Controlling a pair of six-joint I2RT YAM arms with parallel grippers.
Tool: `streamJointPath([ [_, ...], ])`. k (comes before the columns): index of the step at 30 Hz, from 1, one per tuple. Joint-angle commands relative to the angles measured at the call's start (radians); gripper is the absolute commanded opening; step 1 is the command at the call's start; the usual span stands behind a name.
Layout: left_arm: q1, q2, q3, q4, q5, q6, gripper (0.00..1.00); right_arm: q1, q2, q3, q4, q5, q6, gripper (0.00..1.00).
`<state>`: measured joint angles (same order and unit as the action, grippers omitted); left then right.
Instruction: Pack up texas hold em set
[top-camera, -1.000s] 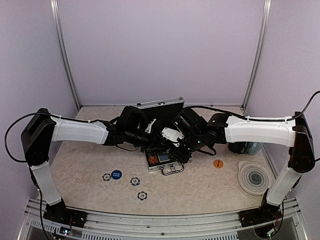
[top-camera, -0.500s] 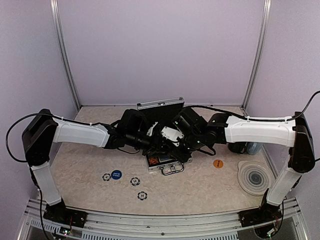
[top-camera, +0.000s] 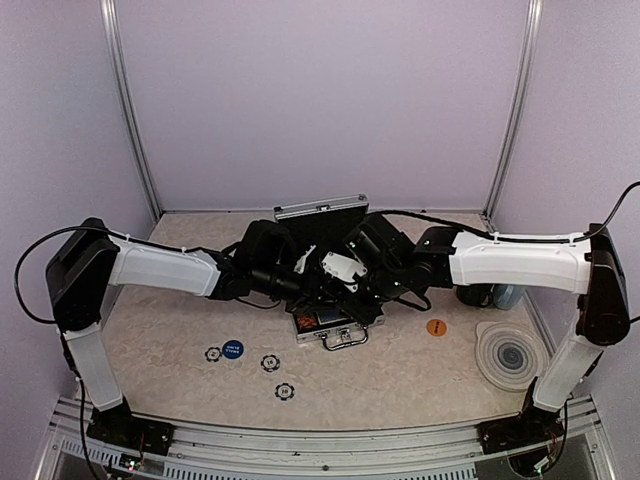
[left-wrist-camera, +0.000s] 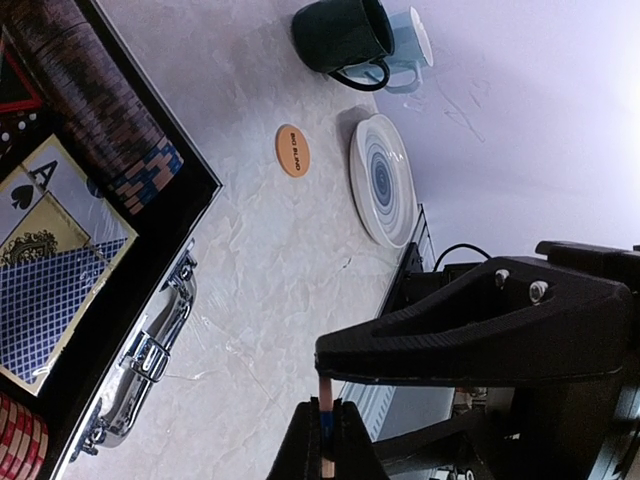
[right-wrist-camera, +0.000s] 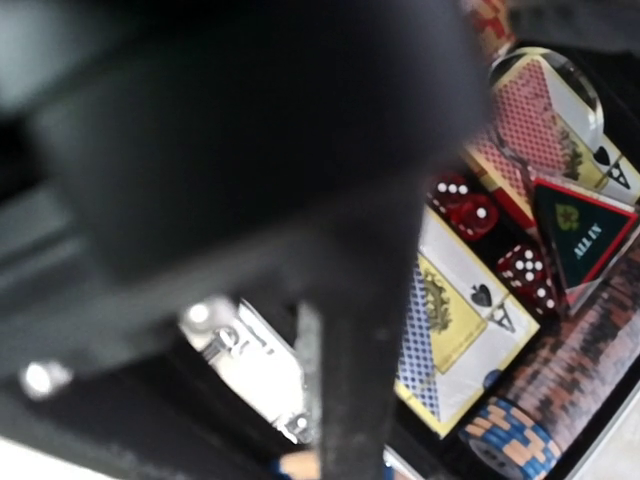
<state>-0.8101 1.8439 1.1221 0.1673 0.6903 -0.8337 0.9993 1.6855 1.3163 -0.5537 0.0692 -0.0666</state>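
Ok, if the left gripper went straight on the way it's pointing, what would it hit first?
Probably the other arm's black finger, lying right across the left gripper's path. The table and ringed coaster are farther back; the gap itself is hard to judge.

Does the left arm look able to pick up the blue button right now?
Probably not yet: the left gripper is shut on a chip at the case. The blue button itself lies uncovered on that arm's side.
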Motion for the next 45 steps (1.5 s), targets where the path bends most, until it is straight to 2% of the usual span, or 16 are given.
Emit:
streamJointPath([
  [1,-0.008,0.006,-0.006,0.05,0.034,0.003,0.0,0.01,-0.012,0.021,0.017,0.012,-0.009,0.45],
  [3,-0.008,0.005,-0.005,0.049,0.03,0.005,0.0,0.009,-0.012,0.022,0.017,0.015,-0.009,0.46],
  [5,-0.008,0.002,-0.002,0.033,0.023,0.02,0.0,0.009,-0.019,0.022,0.009,0.016,-0.009,0.51],
  [11,-0.009,-0.066,0.048,-0.126,-0.106,0.174,0.0,0.004,-0.153,-0.057,0.059,0.043,0.0,0.9],
  [14,-0.011,-0.104,0.087,-0.212,-0.194,0.27,0.0,-0.026,-0.256,-0.106,0.086,0.075,0.032,0.98],
  [20,-0.05,-0.113,0.216,-0.354,-0.36,0.431,0.0,-0.144,-0.393,-0.177,0.125,0.138,0.152,0.99],
  [26,-0.146,-0.004,0.385,-0.497,-0.551,0.61,0.0,-0.175,-0.422,-0.214,0.104,0.2,0.2,0.99],
  [33,-0.208,0.154,0.51,-0.53,-0.579,0.738,0.0,-0.176,-0.449,-0.248,0.106,0.198,0.229,0.99],
  [38,-0.207,0.24,0.557,-0.549,-0.655,0.777,0.0,-0.177,-0.47,-0.262,0.102,0.211,0.241,0.99],
  [45,-0.208,0.305,0.563,-0.537,-0.686,0.79,0.0,-0.178,-0.473,-0.272,0.099,0.222,0.248,0.99],
])
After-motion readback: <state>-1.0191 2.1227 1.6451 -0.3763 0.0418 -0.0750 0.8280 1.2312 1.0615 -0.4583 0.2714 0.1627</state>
